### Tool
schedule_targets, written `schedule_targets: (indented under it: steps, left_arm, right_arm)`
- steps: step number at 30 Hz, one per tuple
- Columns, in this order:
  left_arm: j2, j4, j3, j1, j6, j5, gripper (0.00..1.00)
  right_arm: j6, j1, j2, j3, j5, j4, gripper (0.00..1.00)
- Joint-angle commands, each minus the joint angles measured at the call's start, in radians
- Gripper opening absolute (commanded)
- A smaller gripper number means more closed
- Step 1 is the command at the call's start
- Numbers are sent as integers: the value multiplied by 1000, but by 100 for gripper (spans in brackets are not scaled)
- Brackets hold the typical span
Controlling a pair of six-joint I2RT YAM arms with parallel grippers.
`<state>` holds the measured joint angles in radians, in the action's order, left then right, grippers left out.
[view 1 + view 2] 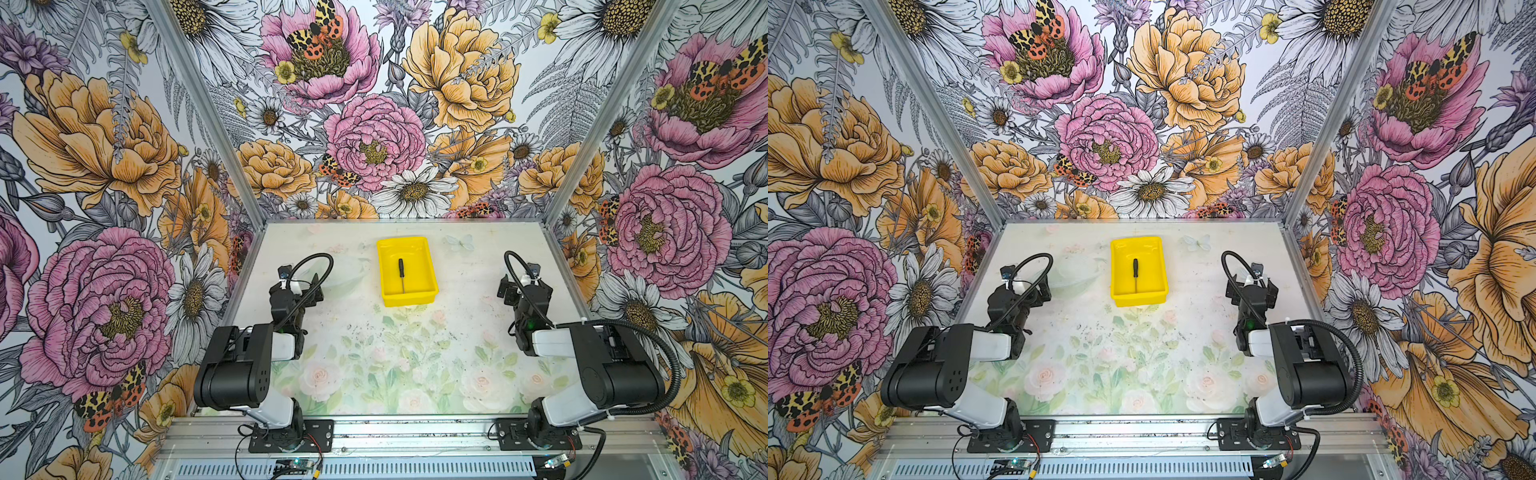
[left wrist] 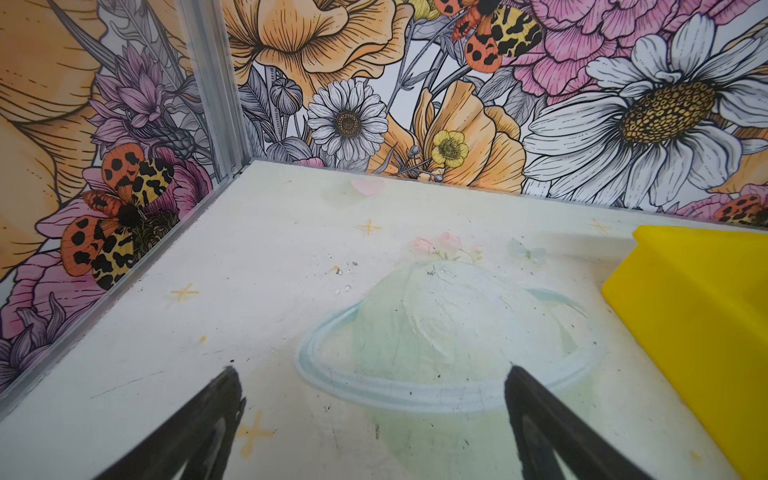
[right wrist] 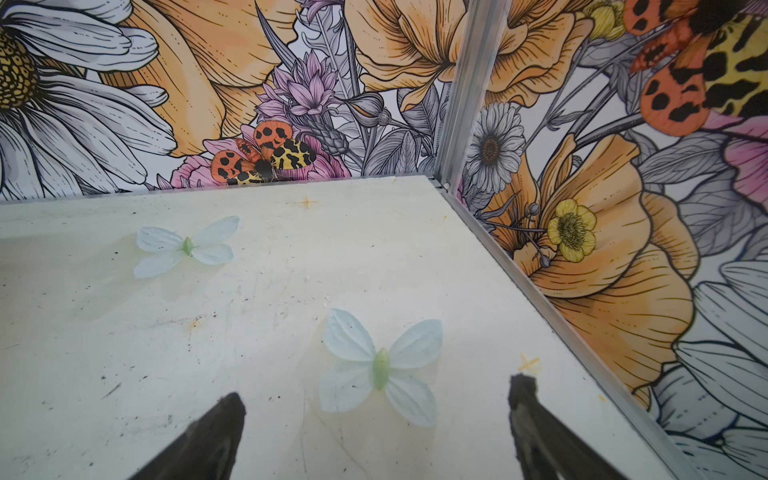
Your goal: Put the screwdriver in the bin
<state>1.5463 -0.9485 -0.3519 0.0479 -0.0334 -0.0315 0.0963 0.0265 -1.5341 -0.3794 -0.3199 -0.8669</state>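
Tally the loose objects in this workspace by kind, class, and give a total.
Yellow bin: 1
Black-handled screwdriver, lying inside the bin: 1
Total: 2

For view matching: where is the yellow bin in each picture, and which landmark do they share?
In a top view: bin near centre, far half of table.
In a top view: bin just left of centre.
Left wrist: one corner, cut by the frame edge.
Right wrist: not in it.
Shared: floral back wall.

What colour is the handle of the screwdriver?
Black. The screwdriver shows best in a top view.
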Motion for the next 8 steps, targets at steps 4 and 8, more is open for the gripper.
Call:
schedule_targets:
  steps: [4,8]
  left_arm:
    - [3,9,-23,-12,29,10,99]
    - [3,21,-30,-19,35,4,99]
  right_arm:
    - [14,-4,-1,7,7,-38,99]
    - [13,-4,-1,8,7,-40,99]
